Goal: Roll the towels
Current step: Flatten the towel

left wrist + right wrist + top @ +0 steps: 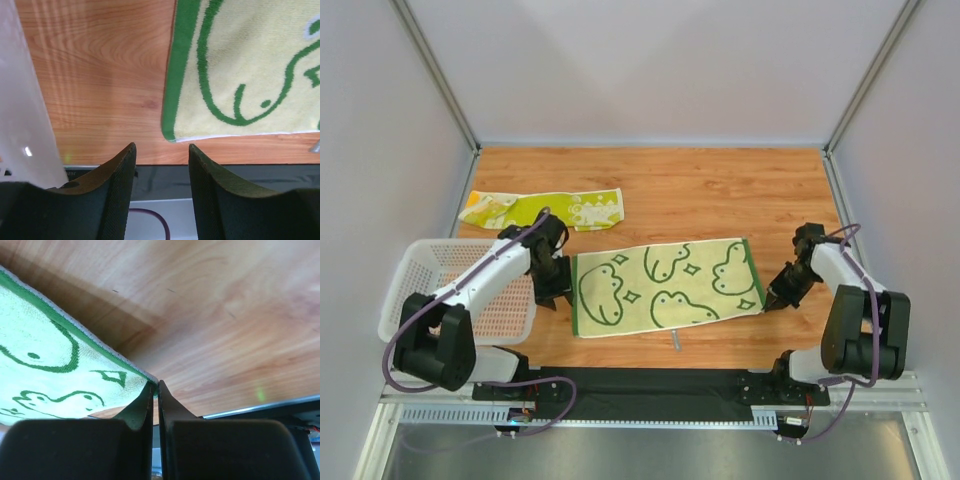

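Wooden table (720,180) inside white walls. The frog-print towel (665,285) lies flat at centre; my right gripper (772,300) pinches its 4 o'clock corner. My left gripper (552,292), half-spread and empty, hovers at its 9 o'clock edge. The lime towel (545,209) lies at 11 o'clock.

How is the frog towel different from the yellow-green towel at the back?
The frog towel lies spread flat in the middle; the yellow-green towel is bunched into a strip at the back left. The frog towel is pale with green outlines and edging; the yellow-green towel is brighter, with white prints. The right gripper pinches the frog towel's corner; nothing touches the yellow-green towel. Both are unrolled.
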